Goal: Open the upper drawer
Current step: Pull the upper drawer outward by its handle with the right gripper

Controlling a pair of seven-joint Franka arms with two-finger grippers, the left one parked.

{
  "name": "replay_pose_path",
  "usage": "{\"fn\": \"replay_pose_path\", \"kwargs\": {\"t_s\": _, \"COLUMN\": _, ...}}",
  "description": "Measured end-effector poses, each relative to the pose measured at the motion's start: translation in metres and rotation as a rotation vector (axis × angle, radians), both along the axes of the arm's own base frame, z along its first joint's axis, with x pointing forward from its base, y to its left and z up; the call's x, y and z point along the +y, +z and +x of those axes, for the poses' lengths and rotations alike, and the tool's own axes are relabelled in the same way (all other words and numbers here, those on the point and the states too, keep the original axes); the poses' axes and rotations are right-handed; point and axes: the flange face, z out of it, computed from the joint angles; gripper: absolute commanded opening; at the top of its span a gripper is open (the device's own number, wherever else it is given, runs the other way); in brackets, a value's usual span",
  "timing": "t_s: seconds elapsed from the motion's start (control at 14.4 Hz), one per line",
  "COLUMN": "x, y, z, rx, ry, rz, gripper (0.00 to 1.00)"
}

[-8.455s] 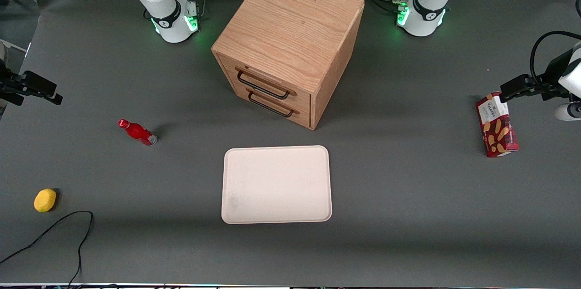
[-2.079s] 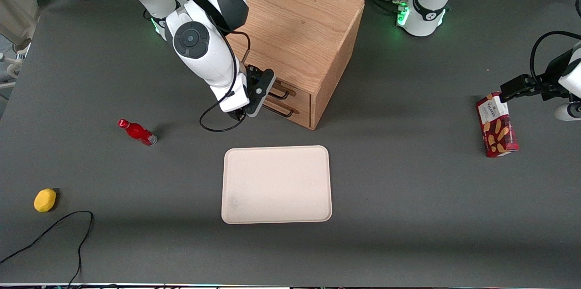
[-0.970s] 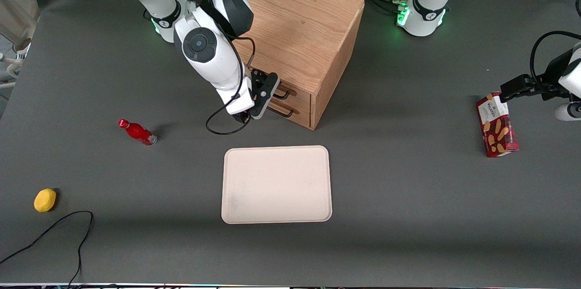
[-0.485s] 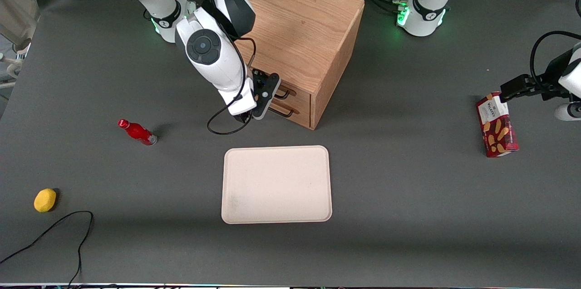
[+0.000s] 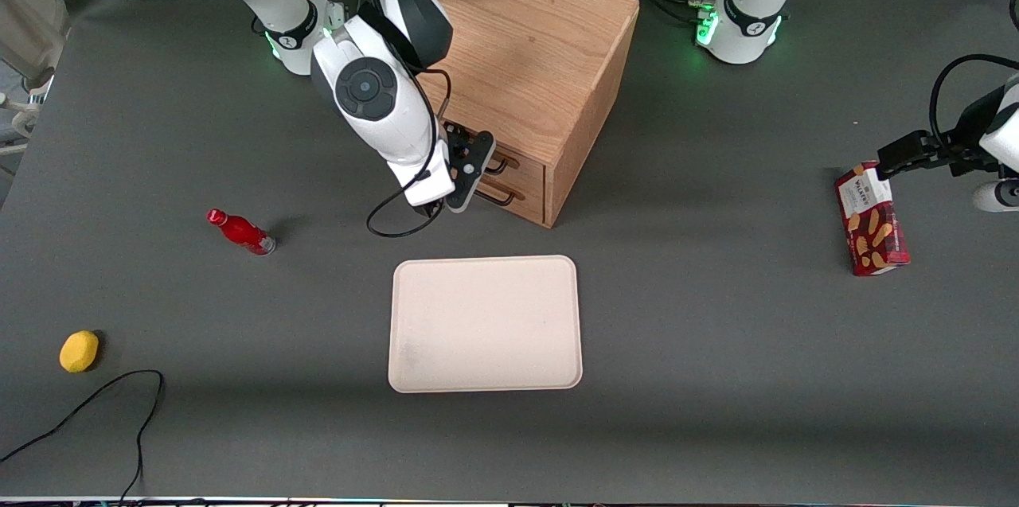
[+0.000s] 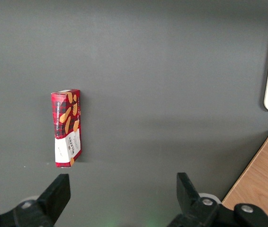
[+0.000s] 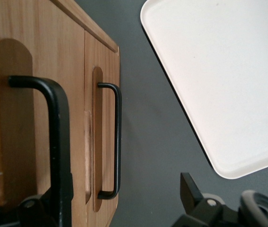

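Observation:
The light oak cabinet stands at the middle of the table, farther from the front camera than the tray. The upper drawer looks closed, and its black handle is partly hidden by my arm. In the right wrist view the upper drawer's face and its thick black handle are close, with the lower drawer's handle beside it. My right gripper is open right in front of the upper drawer. The upper handle runs between its spread fingers, nearer the one on the drawer's side.
A cream tray lies in front of the cabinet, nearer the camera. A red bottle, a yellow fruit and a black cable lie toward the working arm's end. A red biscuit box lies toward the parked arm's end.
The right arm came in and down to the cabinet's front. Over the last second the gripper has edged a little further along the drawer fronts, closer to the handles. The drawers have not moved.

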Motion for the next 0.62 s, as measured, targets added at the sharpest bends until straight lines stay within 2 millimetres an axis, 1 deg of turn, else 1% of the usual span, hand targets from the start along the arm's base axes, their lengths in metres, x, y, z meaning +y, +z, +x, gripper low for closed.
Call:
{"fn": "replay_pose_path", "kwargs": {"t_s": 0.21, "x": -0.002, "y": -0.001, "z": 0.009, "rx": 0.016, "ry": -0.005, "rz": -0.014, "gripper": 1.00}}
{"fn": "replay_pose_path", "kwargs": {"t_s": 0.42, "x": -0.018, "y": 0.001, "z": 0.026, "rx": 0.005, "ry": -0.037, "rz": -0.014, "gripper": 1.00}}
{"fn": "replay_pose_path", "kwargs": {"t_s": 0.62, "x": -0.029, "y": 0.001, "z": 0.037, "rx": 0.002, "ry": -0.060, "rz": -0.014, "gripper": 1.00}}
